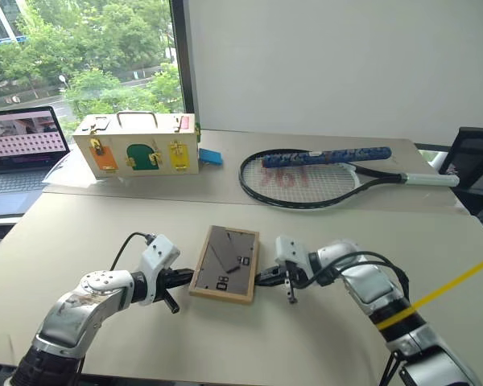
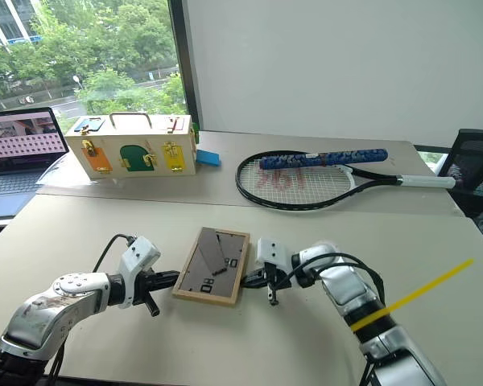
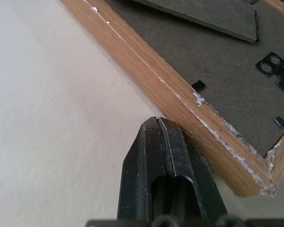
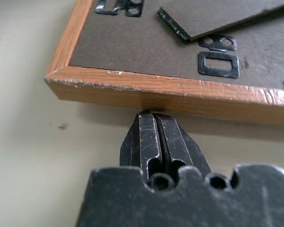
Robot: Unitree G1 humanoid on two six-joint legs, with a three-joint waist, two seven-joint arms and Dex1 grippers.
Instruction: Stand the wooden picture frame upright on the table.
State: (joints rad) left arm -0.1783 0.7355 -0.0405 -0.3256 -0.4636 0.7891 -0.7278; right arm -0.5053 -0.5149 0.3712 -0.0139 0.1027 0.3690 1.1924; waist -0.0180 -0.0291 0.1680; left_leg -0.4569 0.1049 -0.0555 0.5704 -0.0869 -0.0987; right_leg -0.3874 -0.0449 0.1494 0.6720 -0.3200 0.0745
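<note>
The wooden picture frame [image 1: 224, 264] lies flat on the table [image 1: 88, 233], face down, its dark grey back with the fold-out stand turned up. My left gripper [image 1: 187, 278] is shut, its tips against the frame's left edge, as the left wrist view confirms with the closed fingers [image 3: 158, 142] meeting the wooden rim [image 3: 180, 101]. My right gripper [image 1: 260, 279] is shut too, its tips pressed to the frame's right edge; the right wrist view has the closed fingers [image 4: 154, 135] at the wood rim [image 4: 180, 90]. Neither gripper holds anything.
A cream wooden box [image 1: 137, 145] with coloured doors stands at the back left, beside a laptop [image 1: 20, 149]. A small blue item [image 1: 210, 157] lies next to the box. A tennis racket [image 1: 322, 173] lies at the back right. A black chair [image 1: 475, 157] is at the far right.
</note>
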